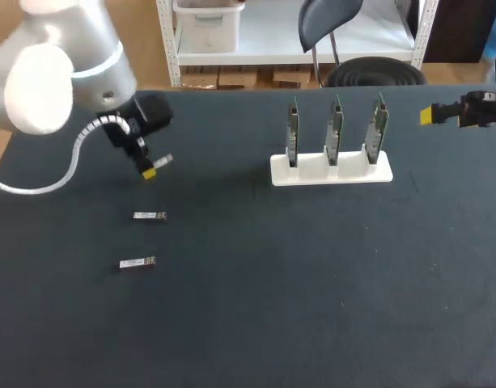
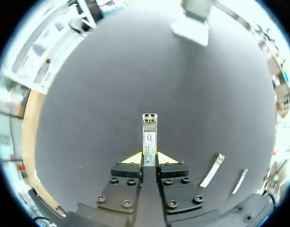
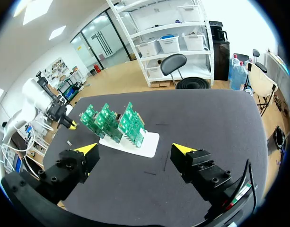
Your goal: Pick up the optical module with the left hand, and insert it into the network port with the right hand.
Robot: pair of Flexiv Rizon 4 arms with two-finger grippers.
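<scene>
- The optical module (image 2: 149, 137) is off the worktop (image 1: 312, 291), pinched at its rear end in our left hand (image 2: 149, 158). Most of its body juts out ahead of the yellow tips. We judge that this grip leaves a free length for the other arm to take hold of.
- The left hand's fingers press on the module from both sides, with only the module's width between them. In the head view the hand hangs above the left rear part of the worktop, and the module is tilted.
- Two spare modules (image 1: 150, 216) (image 1: 137, 263) lie flat on the worktop, below and beside the left hand and a little apart from each other. Nothing touches them.
- The white holder (image 1: 331, 171) stands toward the rear middle, well apart from the left hand. Three green circuit boards (image 1: 335, 128) stand upright in it, side by side. This is where the module is meant to end up, but the opening itself is too small for us to pick out. Standing upright, the boards probably offer their edges to a hand coming in level.
- Our right hand (image 3: 135, 150) is spread wide and holds nothing. It hovers at the right rear edge of the worktop, beside the holder, and looks across the boards toward the left arm.
- We judge the pick-up done, with the handover and the insertion left. The next move calls for bringing the two hands together. The slim module could twist or slip as it passes between them.
</scene>
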